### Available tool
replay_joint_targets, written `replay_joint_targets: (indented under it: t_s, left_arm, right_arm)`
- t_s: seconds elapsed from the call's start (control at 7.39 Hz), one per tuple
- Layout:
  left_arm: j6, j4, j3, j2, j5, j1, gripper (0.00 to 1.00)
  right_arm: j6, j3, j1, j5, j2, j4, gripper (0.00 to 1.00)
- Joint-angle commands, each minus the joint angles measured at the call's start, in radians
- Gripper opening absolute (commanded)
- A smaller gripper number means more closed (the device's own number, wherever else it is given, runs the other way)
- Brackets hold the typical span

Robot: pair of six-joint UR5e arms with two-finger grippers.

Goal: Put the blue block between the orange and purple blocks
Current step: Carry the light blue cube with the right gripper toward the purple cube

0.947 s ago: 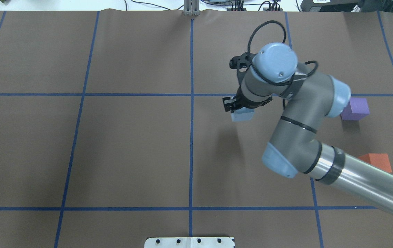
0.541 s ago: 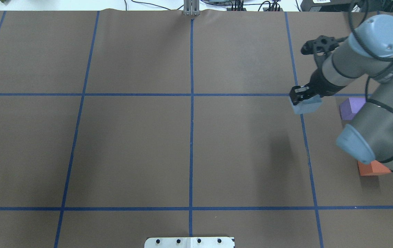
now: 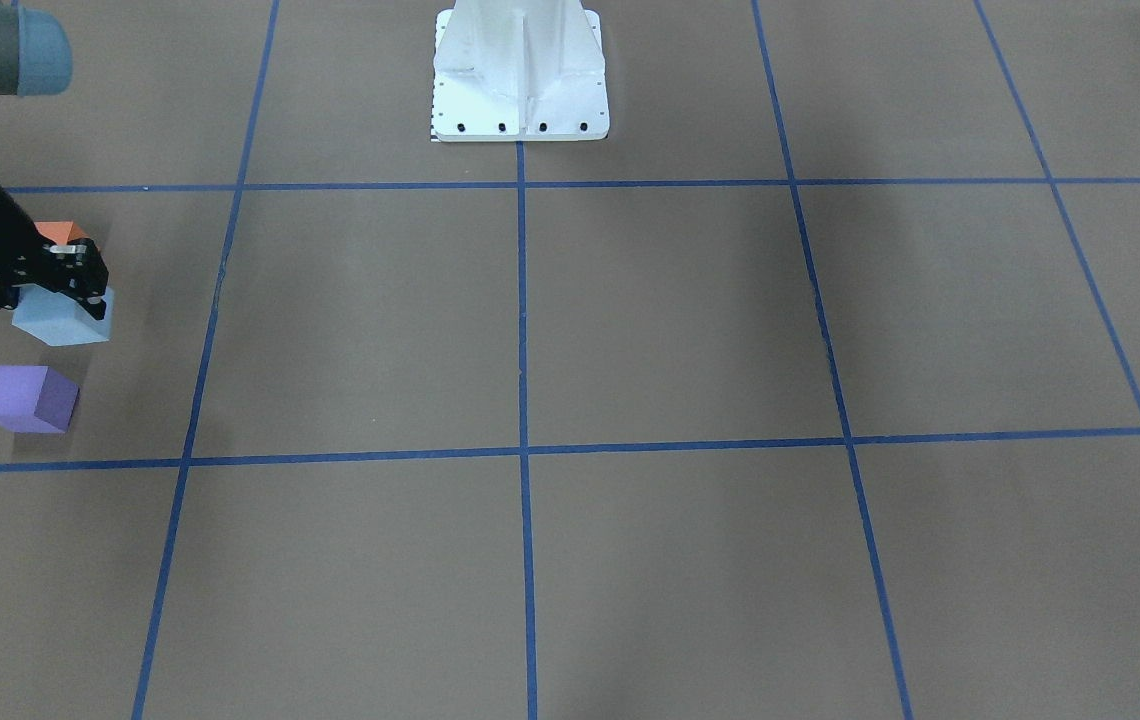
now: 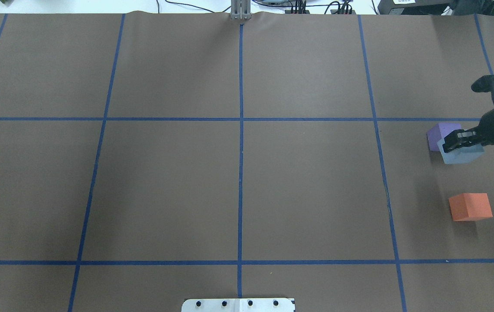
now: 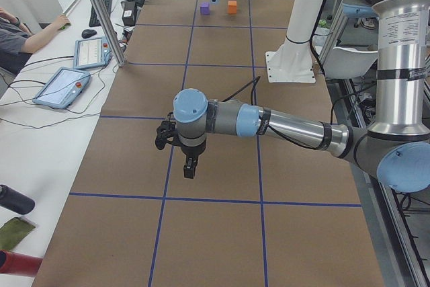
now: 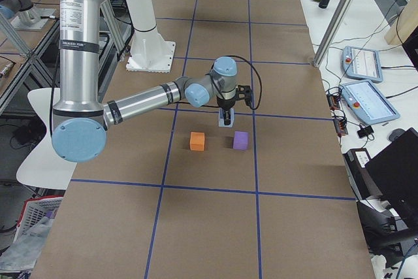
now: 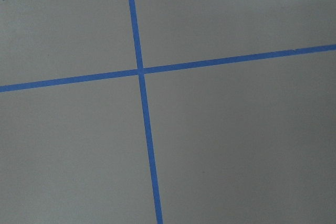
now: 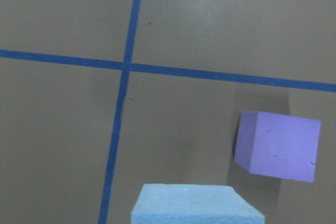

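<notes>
My right gripper [image 4: 461, 145] is shut on the light blue block [image 4: 461, 156] and holds it above the table. In the overhead view the block overlaps the near side of the purple block [image 4: 440, 133]; the orange block [image 4: 470, 207] lies apart, nearer the robot. In the front-facing view the blue block [image 3: 60, 320] hangs between the orange block [image 3: 60, 233] and the purple block [image 3: 28, 398]. The right wrist view shows the blue block [image 8: 194, 205] low and the purple block [image 8: 277, 145] to its right. My left gripper [image 5: 190, 166] shows only in the exterior left view, over bare table; I cannot tell its state.
The brown table cover carries a grid of blue tape lines [image 4: 240, 130]. The white robot base plate [image 3: 520, 75] stands at the robot's edge. Both resting blocks lie well in from the table's right edge. Tablets [image 6: 369, 99] lie beside the table.
My right arm has swept to the right with the blue block, from the middle right of the table to just beside the purple block.
</notes>
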Motion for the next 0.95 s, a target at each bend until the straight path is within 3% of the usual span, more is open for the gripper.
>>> replay_joint_targets:
  t_s: [0.0, 0.27, 0.41, 0.54, 0.68, 0.81]
  left_arm:
    - [0.0, 0.0, -0.003, -0.001, -0.002, 0.001, 1.0]
    - [0.0, 0.002, -0.007, -0.001, 0.0, 0.001, 1.0]
    - [0.0, 0.002, -0.007, -0.001, 0.0, 0.001, 1.0]
    - [-0.002, 0.0, -0.007, -0.001, 0.0, 0.001, 1.0]
    - [0.0, 0.0, -0.007, -0.001, -0.002, 0.001, 1.0]
    - [0.0, 0.002, -0.007, -0.001, 0.0, 0.001, 1.0]
  right_arm:
    - [0.094, -0.065, -0.007, -0.015, -0.079, 0.187, 0.17]
    - [0.173, -0.144, -0.065, -0.075, -0.087, 0.334, 0.17]
    - [0.197, -0.149, -0.115, -0.144, -0.088, 0.342, 0.17]
    - [0.202, -0.155, -0.133, -0.155, -0.091, 0.352, 0.18]
    - [0.201, -0.203, -0.143, -0.155, -0.097, 0.43, 0.28]
    - [0.199, -0.252, -0.146, -0.156, -0.097, 0.505, 0.57]
